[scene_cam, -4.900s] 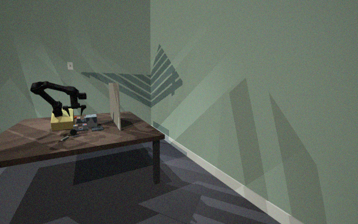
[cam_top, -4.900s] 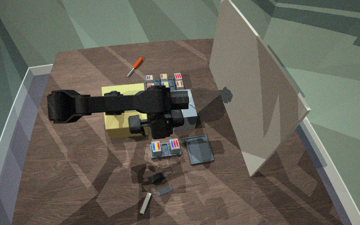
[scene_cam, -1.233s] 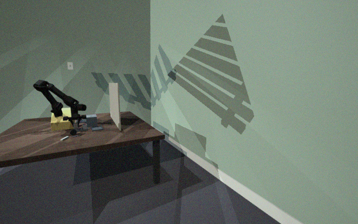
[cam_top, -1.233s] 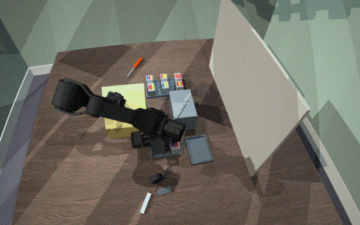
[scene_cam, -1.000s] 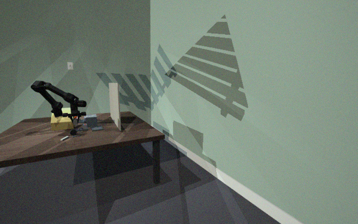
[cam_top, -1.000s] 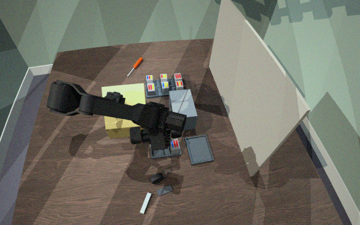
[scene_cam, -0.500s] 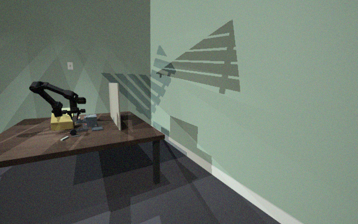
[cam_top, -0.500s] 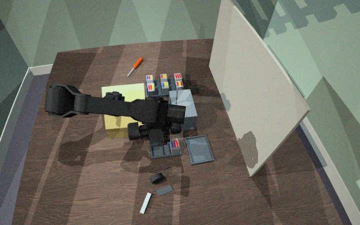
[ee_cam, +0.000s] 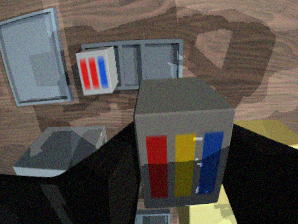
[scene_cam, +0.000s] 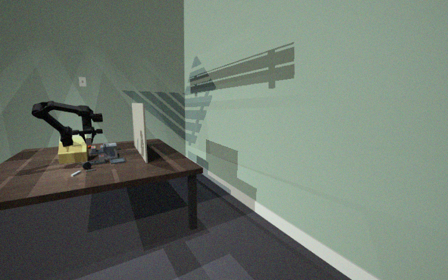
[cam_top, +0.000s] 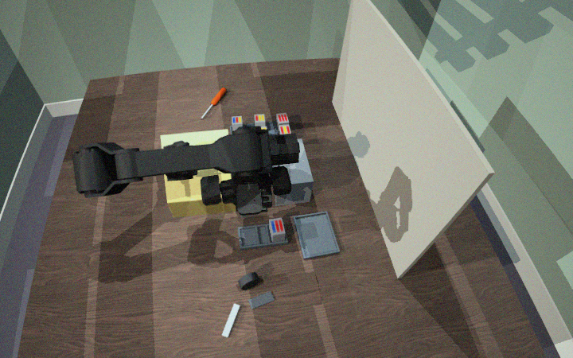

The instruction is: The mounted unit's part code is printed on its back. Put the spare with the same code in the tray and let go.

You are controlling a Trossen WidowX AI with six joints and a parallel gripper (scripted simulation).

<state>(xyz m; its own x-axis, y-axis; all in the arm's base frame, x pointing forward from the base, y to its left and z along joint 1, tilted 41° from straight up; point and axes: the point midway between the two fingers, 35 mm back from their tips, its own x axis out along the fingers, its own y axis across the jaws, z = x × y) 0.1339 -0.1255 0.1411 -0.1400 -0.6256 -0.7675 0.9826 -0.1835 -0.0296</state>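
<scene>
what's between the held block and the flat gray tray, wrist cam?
Wrist view: a low gray holder with a red-red-blue block in its end nearest the tray. The held red-yellow-blue block hangs above.

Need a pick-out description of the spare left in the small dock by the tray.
Start at the tall beige board; at its foot lies the flat grey tray. Left of it sits a three-slot dock, with one grey spare in the slot nearest the tray: red-red-blue stripes, unlike the red-yellow-blue block held between the fingers.

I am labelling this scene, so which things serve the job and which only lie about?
Job: gripper, grey block with red-yellow-blue stripes, flat grey tray, grey mounted box.
Lying about: orange-handled screwdriver, black roll, white bar, small grey plate.
</scene>
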